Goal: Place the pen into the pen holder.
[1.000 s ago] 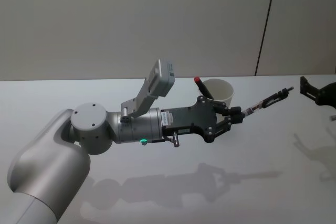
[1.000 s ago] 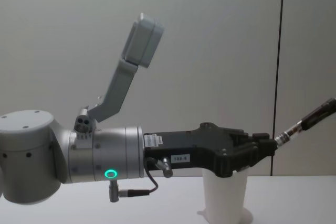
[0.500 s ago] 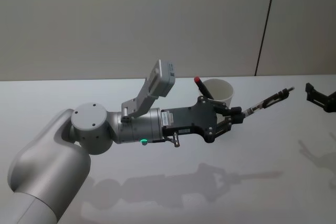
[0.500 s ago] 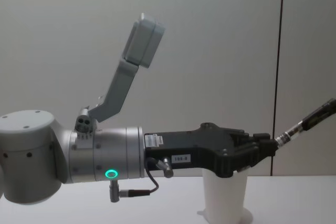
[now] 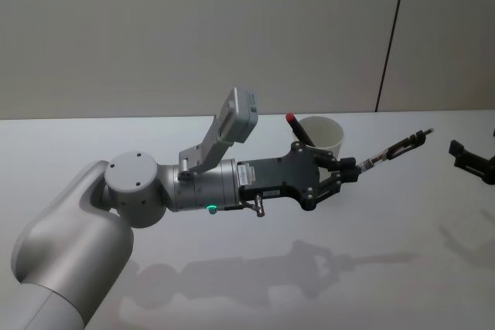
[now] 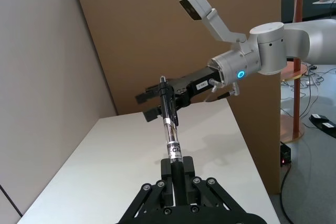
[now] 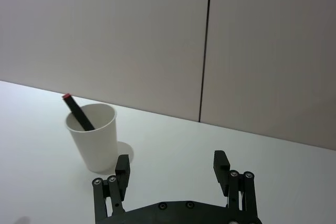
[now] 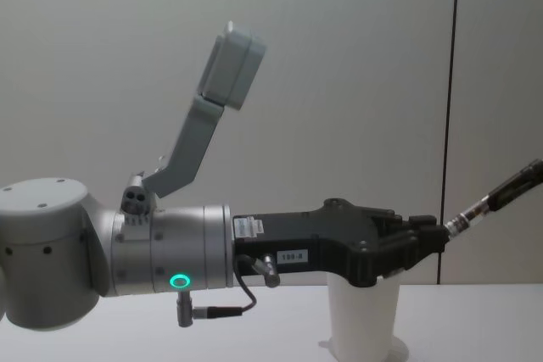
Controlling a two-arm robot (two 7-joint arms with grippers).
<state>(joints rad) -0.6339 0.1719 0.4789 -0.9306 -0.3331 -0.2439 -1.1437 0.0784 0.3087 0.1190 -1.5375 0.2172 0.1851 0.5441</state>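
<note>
Wht table (image 5: 402,214) w/ pen holder (image 5: 331,137) on it.

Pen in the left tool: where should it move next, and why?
Probably swing the left tool toward the cup and tip the clear pen down. Gripped in the shut tool, it points off right, away from the cup, whose mouth has room beside a red-capped pen.
</note>
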